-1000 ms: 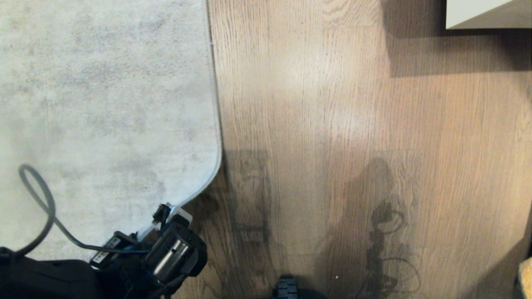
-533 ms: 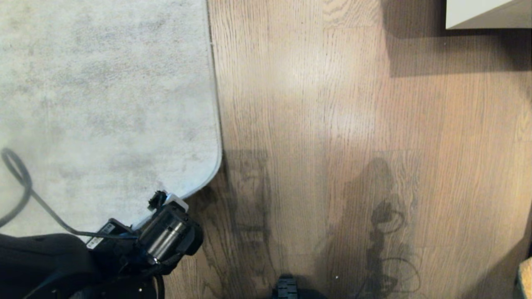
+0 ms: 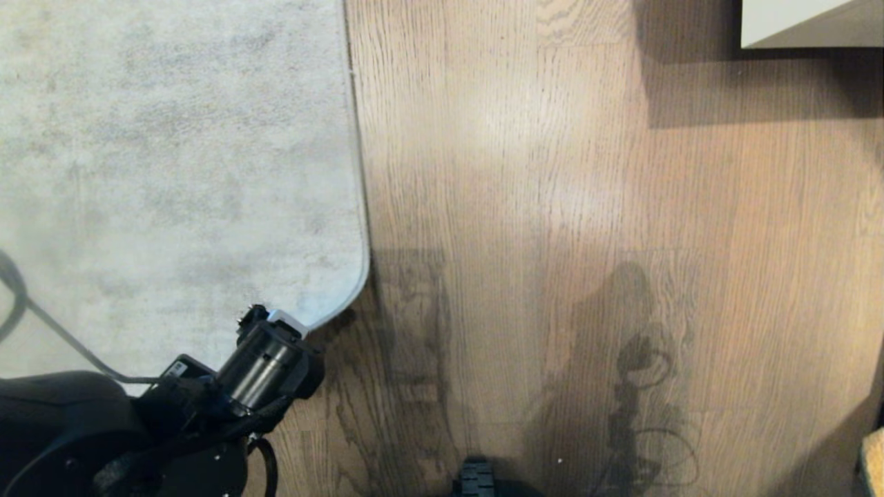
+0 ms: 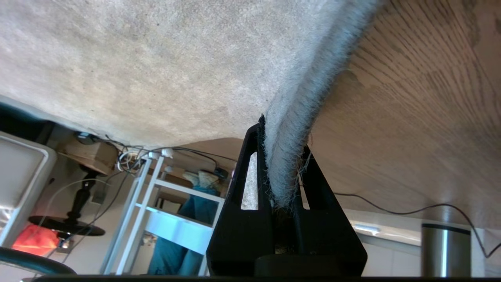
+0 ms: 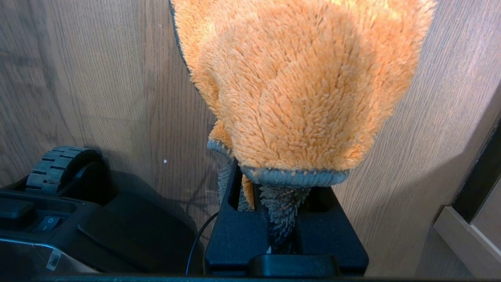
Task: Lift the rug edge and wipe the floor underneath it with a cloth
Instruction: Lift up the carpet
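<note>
Pinching the rug edge (image 4: pixel 291 156) between its two black fingers (image 4: pixel 244 188), the left hand (image 4: pixel 281 164) is clamped on the pale grey border, whose frayed fibres stick out past the finger slots in the left wrist view. In the head view this left hand (image 3: pixel 276 323) sits at the lower left, at the rounded corner of the rug (image 3: pixel 173 172), with its dark cylindrical wrist angled up toward the corner from the black arm body below. The corner there curls up off the floor (image 3: pixel 587 241), and a dark shadow lies on the planks just beside it. A thin grey cable (image 3: pixel 41 324) trails over the rug to the left of the arm.

The right hand (image 5: pixel 280 219) shows only in its own wrist view, closed on the cloth (image 5: pixel 301 86): the fluffy orange rag, with its grey stitched hem, drapes out from between the fingers and hangs over the brown wood-grain floor (image 5: pixel 98 78). Near it are the robot's black base and a ribbed wheel (image 5: pixel 54 164).

Further out in the head view, the rug covers the upper left, its straight border running down the middle left of the planks. A pale piece of furniture (image 3: pixel 808 24) stands at the far upper right, casting a shadow on the floor.
</note>
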Robot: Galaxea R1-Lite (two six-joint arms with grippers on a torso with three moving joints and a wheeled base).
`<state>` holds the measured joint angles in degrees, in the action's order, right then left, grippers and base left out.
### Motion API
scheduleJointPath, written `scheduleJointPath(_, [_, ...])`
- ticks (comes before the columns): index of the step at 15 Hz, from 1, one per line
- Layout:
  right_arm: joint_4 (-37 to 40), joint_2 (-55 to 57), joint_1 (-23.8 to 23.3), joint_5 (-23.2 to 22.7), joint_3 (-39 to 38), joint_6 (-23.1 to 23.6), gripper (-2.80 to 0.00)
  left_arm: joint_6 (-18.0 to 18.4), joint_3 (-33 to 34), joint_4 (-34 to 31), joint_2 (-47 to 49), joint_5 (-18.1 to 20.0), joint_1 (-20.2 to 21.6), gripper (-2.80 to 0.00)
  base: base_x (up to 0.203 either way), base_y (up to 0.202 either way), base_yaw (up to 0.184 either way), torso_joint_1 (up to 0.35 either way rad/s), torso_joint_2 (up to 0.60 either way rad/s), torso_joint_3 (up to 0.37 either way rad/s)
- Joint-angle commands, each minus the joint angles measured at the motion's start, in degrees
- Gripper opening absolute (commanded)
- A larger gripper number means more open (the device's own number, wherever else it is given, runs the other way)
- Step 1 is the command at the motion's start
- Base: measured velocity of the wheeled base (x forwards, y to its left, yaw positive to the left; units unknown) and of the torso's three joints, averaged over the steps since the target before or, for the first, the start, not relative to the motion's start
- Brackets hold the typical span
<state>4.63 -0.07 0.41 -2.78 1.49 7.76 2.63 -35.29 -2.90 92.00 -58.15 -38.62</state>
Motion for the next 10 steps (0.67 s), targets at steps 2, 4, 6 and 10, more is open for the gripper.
scheduleJointPath(2, [0.0,0.1,0.0,0.0,0.0,0.1,-2.80,0.0,-1.3,-0.2,-0.3,-0.3,0.8,-2.80,0.000,0.000,0.000,0.000,0.00,0.000])
scheduleJointPath(4, [0.0,0.1,0.0,0.0,0.0,0.1,-2.80,0.2,-2.6,-1.2,-0.2,-0.2,0.9,-2.80,0.000,0.000,0.000,0.000,0.00,0.000])
scheduleJointPath(6, [0.0,0.1,0.0,0.0,0.0,0.1,-2.80,0.6,-3.1,-1.8,-0.3,-0.2,1.2,-2.80,0.000,0.000,0.000,0.000,0.00,0.000])
scheduleJointPath(10, [0.0,0.1,0.0,0.0,0.0,0.1,-2.80,0.8,-4.2,-2.0,-0.9,-0.3,1.6,-2.80,0.000,0.000,0.000,0.000,0.00,0.000])
